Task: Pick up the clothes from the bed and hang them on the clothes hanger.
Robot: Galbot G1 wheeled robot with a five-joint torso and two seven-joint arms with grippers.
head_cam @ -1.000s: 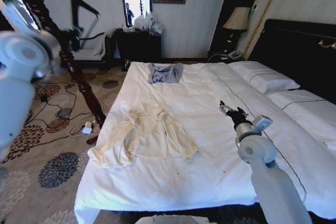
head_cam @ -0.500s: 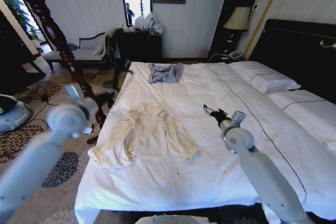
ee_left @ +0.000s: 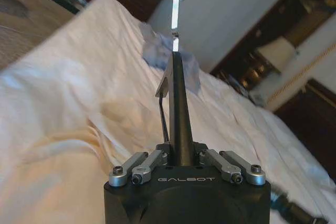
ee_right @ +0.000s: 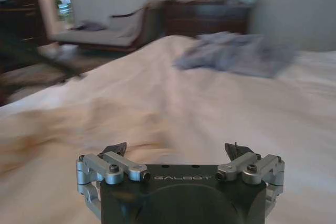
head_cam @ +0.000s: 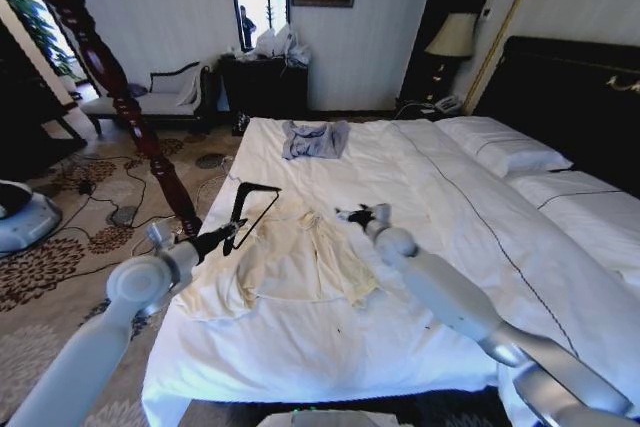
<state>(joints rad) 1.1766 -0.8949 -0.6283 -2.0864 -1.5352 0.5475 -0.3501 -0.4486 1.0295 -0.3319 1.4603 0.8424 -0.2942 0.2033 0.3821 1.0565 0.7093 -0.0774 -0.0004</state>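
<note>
Right pincer (head_cam: 352, 214), jaws spread wide, has swept across the very large white-sheeted bed (head_cam: 420, 277) from the pillow side and now hangs low just beside the collar of the cream, thin long-sleeved shirt (head_cam: 290, 257), which lies flat and untouched in front of it. Left pincer (head_cam: 228, 232) has swung in from the floor side and is clamped on one end of the slim black shoulder-shaped hanger with its silver wire hook (head_cam: 252, 209), holding it over the shirt's near sleeve. Beyond both (towards the far edge) lies the smaller blue-grey garment (head_cam: 314, 139). Both arms have converged on the shirt, so I judge a grasp at the collar is about to begin.
</note>
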